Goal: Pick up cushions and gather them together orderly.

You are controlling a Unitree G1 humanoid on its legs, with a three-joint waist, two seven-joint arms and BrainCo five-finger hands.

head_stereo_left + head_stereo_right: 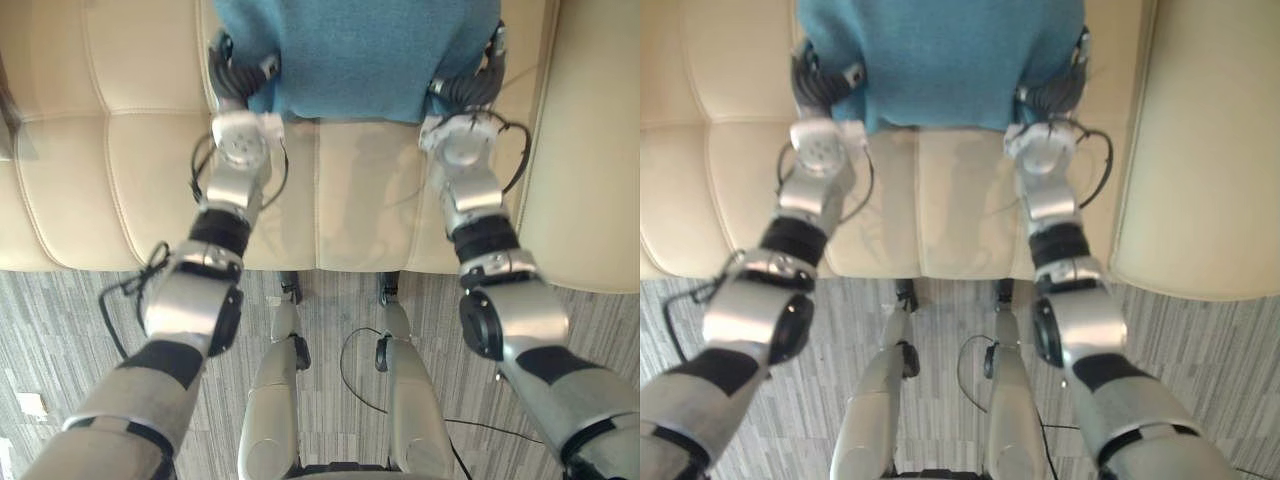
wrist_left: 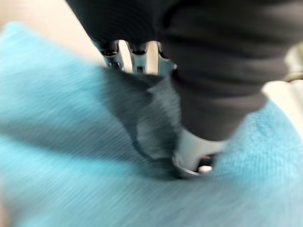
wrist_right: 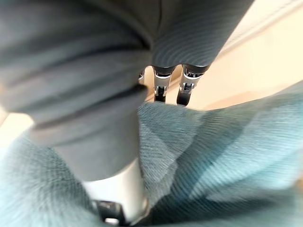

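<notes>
Left wrist view: left hand [image 2: 196, 153] releases teal-blue knitted fabric cushion [image 2: 71, 142], thumb in front, fingers behind edge. Right hand [image 3: 118, 189] seemingly releases opposite side likewise. Cushion between both hands, over cream leather sofa [image 1: 110, 160] seat.

We see our left hand [image 2: 208, 94] letting go of a soft teal ribbed-fabric cushion [image 2: 71, 156]. Its silver fingers [image 2: 113, 51] hook over the cushion's far edge toward eleven o'clock, the thumb [image 2: 193, 156] rests on it at five o'clock, and a fold of cloth bunches between them. A smooth cream surface [image 2: 33, 12] shows beyond at ten o'clock.
</notes>
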